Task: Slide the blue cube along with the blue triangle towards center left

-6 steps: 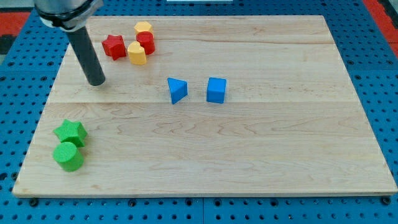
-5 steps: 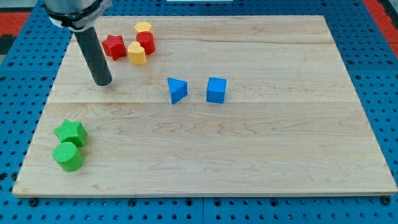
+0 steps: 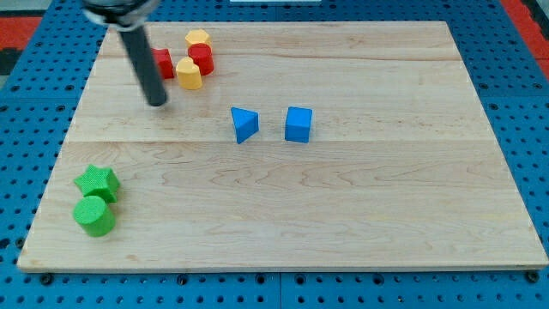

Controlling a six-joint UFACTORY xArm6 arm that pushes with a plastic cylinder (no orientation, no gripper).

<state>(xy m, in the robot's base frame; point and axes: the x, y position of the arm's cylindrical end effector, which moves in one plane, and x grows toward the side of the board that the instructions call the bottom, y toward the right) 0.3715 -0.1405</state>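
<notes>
Blue cube (image 3: 298,124) mid-bench (image 3: 360,215), blue triangle (image 3: 244,124) just beside, on view's left. No gripper fitted, nothing grasped; my tip (image 3: 158,101) well left of both, wrong side. Risk: clipping triangle when rounding, or pair splitting if push is off-centre.

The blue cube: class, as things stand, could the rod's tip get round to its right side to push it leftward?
Probably yes. My tip sits left of the blue triangle and blue cube, touching neither. No block lies above or below the pair, so a detour to the cube's right looks free.
</notes>
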